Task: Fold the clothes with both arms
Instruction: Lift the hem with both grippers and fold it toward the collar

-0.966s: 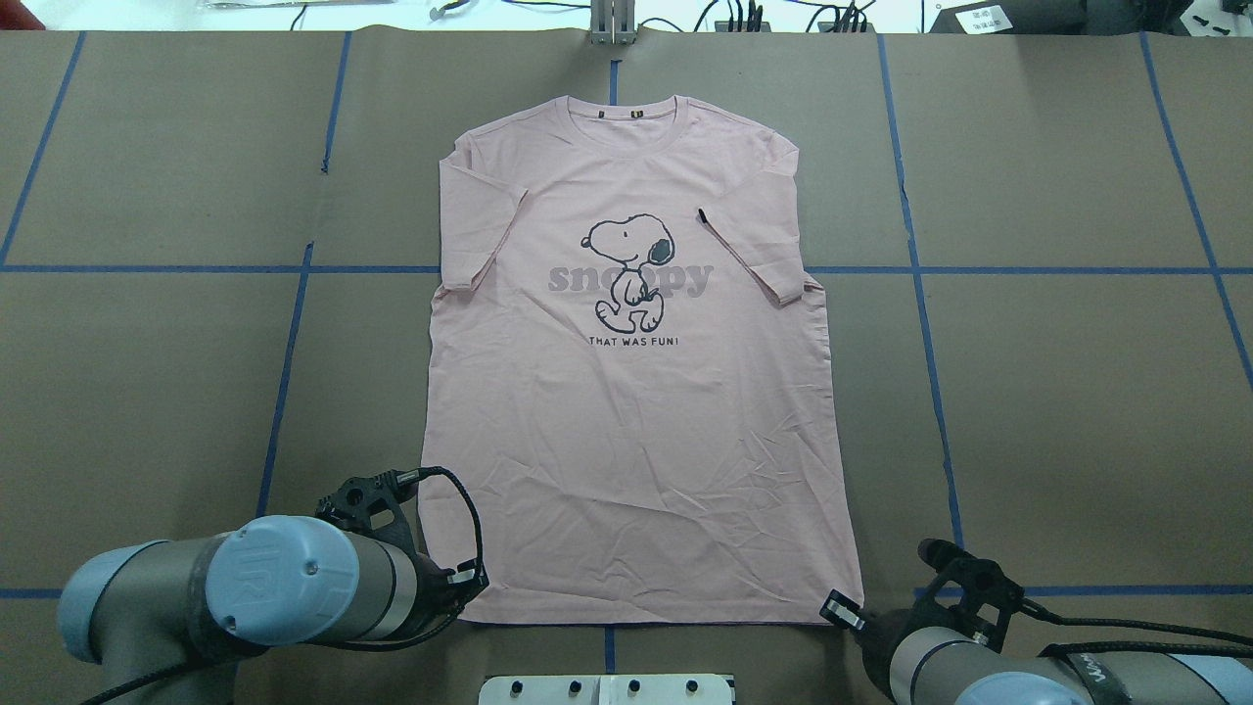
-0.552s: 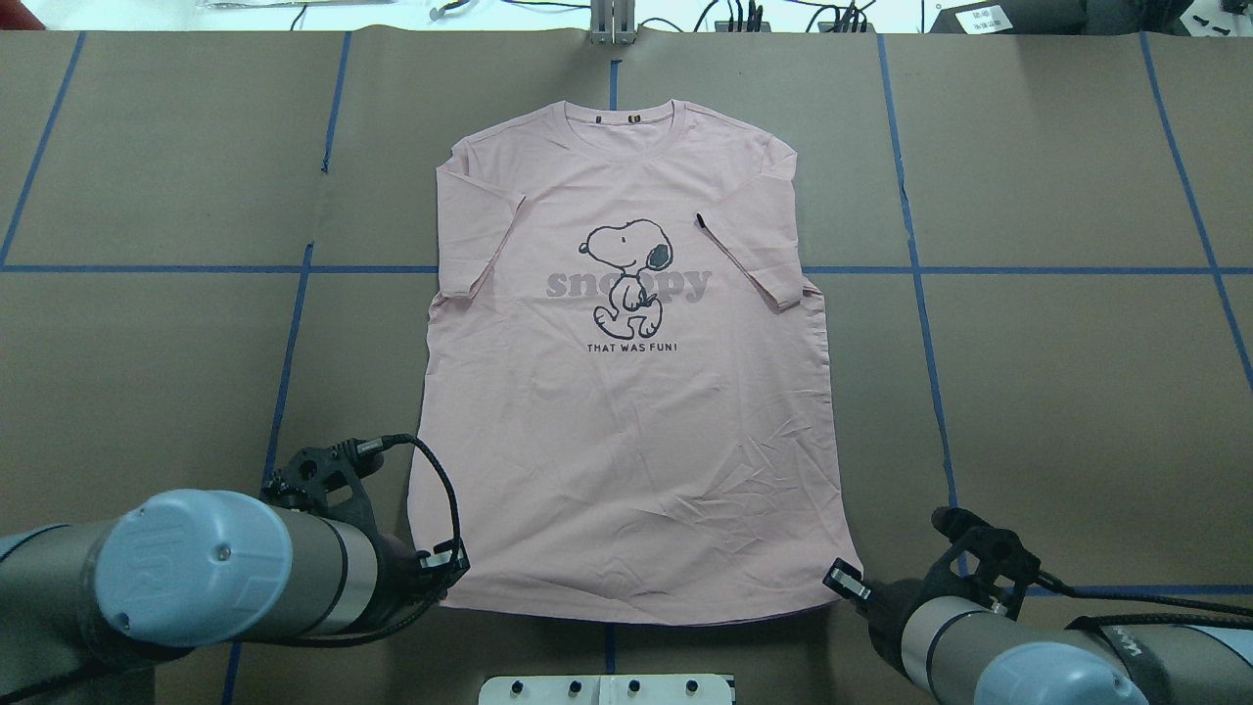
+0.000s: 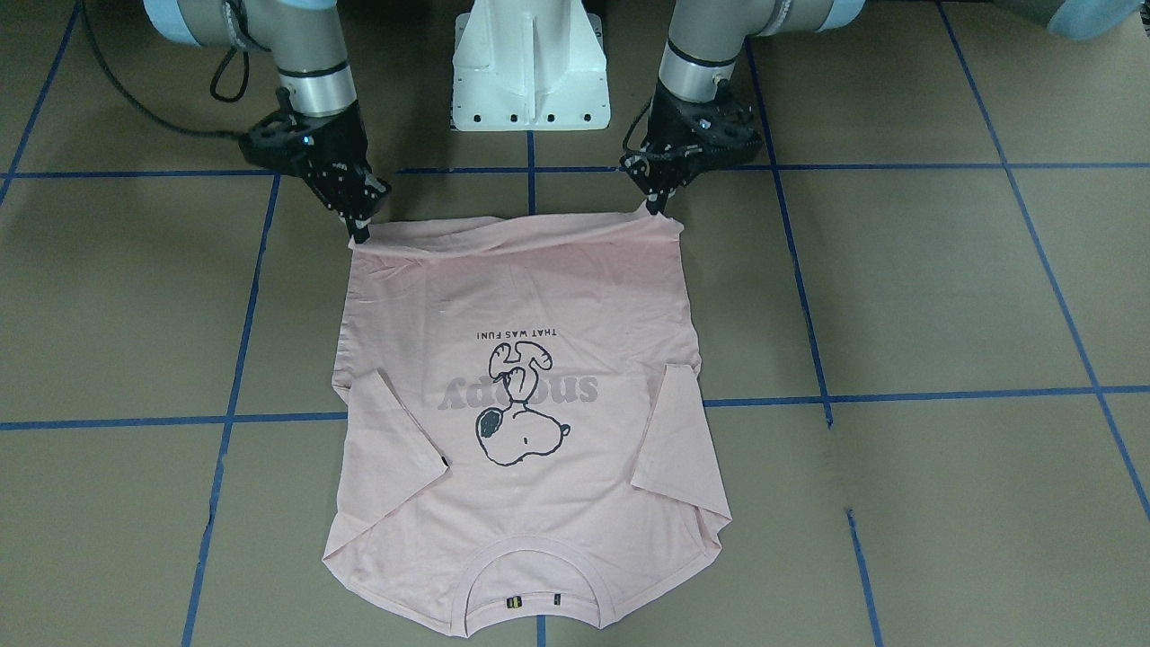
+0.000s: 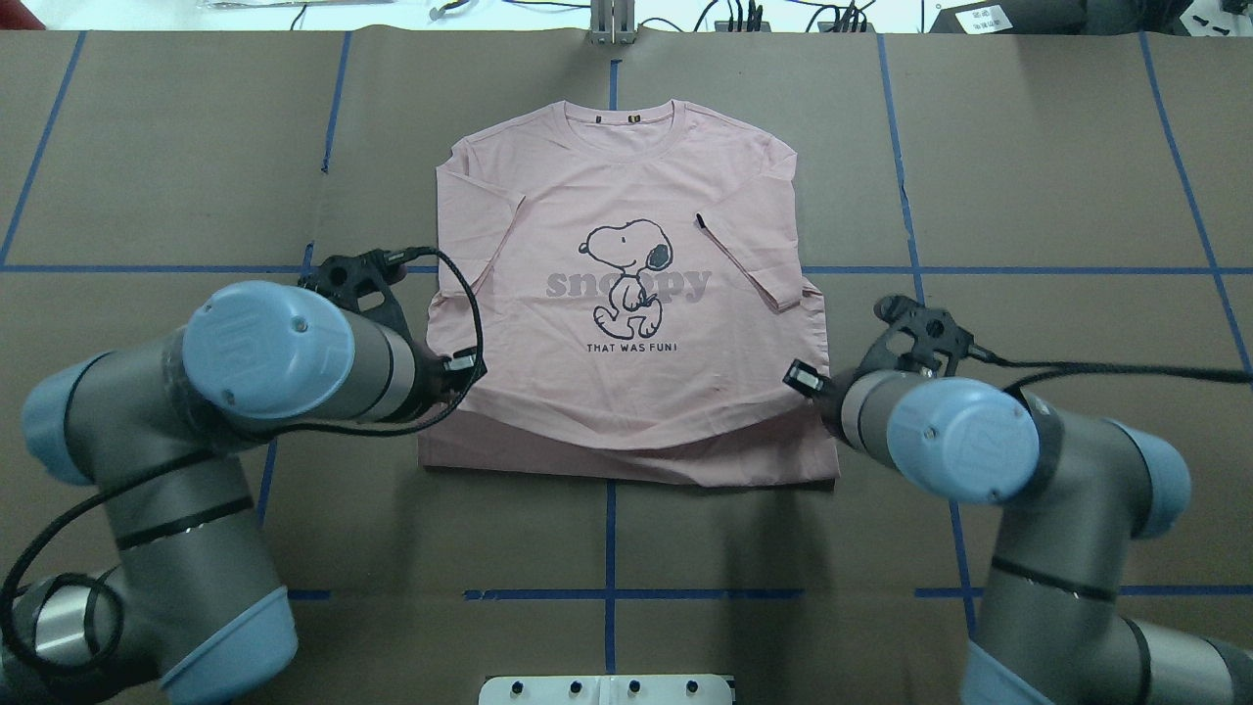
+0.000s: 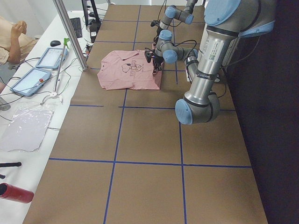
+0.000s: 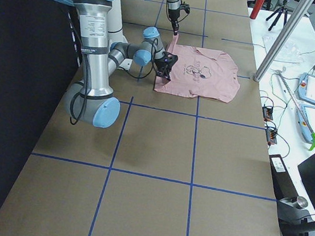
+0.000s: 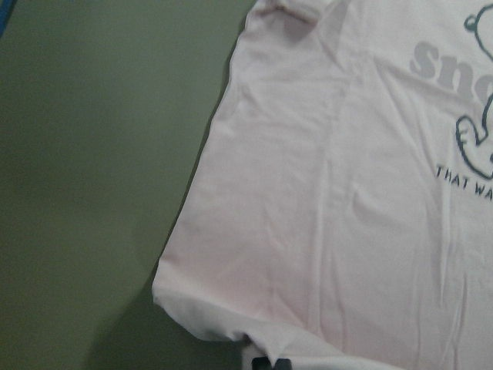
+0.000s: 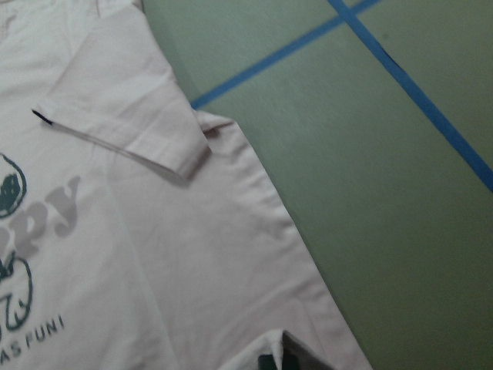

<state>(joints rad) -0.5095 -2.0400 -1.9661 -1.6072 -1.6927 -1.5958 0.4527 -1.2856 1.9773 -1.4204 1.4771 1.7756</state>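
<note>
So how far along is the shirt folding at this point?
Done: both sleeves lie folded in over the front of the T-shirt. In hand: the left pincer and right pincer each pinch a corner of the hem, lifted off the table and doubled over the lower body. Left: carry the hem up to the collar, lay it flat and let go.

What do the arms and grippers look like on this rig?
The left arm and right arm are grey metal tubes with light blue joint caps. The left gripper and right gripper are black and two-fingered, on black wrist brackets. A black cable loops at each wrist.
</note>
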